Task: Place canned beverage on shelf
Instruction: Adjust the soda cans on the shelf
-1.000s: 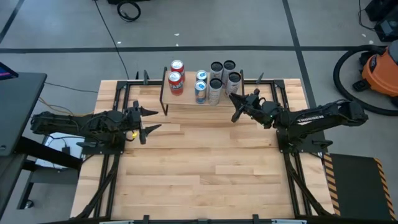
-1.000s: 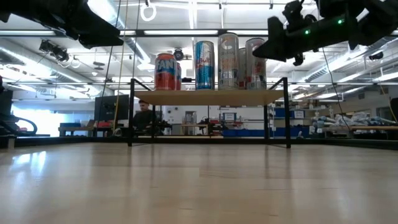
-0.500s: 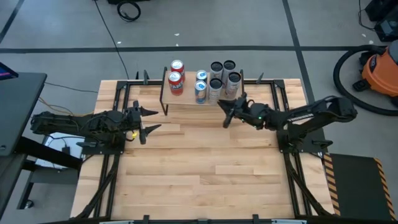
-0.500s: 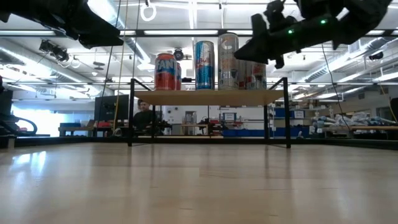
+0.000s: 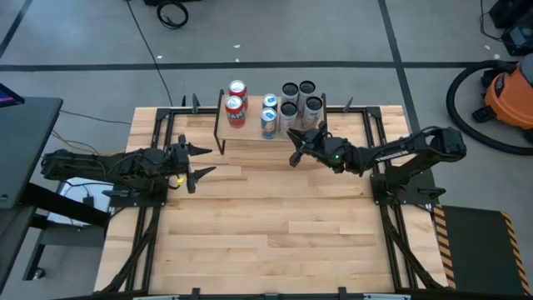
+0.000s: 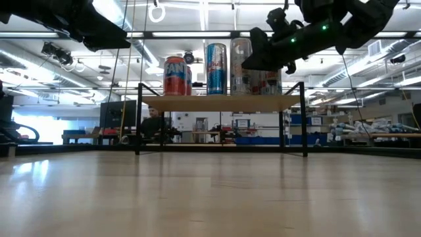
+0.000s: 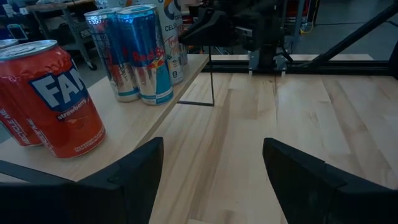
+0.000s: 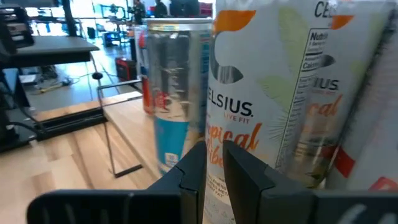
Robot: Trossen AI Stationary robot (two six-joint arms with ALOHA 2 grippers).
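Observation:
The shelf [image 5: 250,140], a light wooden board on thin black legs, stands at the table's far middle. On it stand two red cans [image 5: 236,102], two blue cans [image 5: 269,115] and several white cans [image 5: 297,102], all upright. My right gripper [image 5: 291,154] is shut and empty. It hangs level at can height, just before the shelf's near edge, pointing at a white can [image 8: 249,106]. My left gripper [image 5: 206,161] waits open over the table's left part, short of the shelf. My right gripper's shut fingertips [image 8: 193,163] stand right at the side of the white can [image 8: 236,134], low on its label. Whether they touch it I cannot tell. The fingers come level, slanting from the table's near right.
Bare wooden table [image 5: 266,225] lies near of the shelf. Black frame rails [image 5: 376,158] run along both sides of the table. In the low view the cans [image 6: 217,68] stand in a row on the board [image 6: 223,103], with my right gripper [image 6: 256,60] before them.
My right gripper has gone toward the table's left edge along the shelf's near edge, from before the shelf's right end to before the white cans. It has stayed shut. The cans have kept their places.

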